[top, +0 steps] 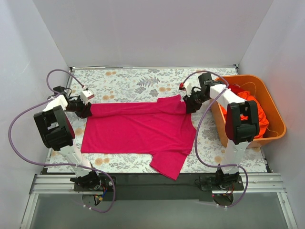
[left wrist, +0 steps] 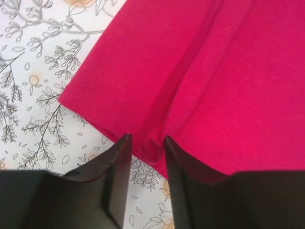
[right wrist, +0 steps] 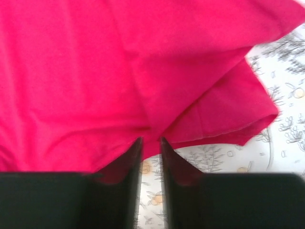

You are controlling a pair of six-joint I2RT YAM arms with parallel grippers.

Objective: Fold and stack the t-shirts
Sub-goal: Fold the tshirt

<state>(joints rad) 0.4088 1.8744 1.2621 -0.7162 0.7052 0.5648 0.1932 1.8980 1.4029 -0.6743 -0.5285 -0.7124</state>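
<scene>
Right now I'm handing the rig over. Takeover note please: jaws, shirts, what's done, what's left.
Left gripper: jaws opening, letting go of the magenta t-shirt at its far-left corner.
Right gripper: jaws opening, letting go of the same shirt's far-right edge, by the sleeve.
The shirt lies spread on the table. Its far edge looks turned over in a band, and the near sleeve lies out flat.
On the right, the orange tub holds bunched orange-red t-shirts.
Done: first fold begun at most, no stack visible.
Left: finish folding this shirt, fold the tub's shirts, stack them all.
</scene>
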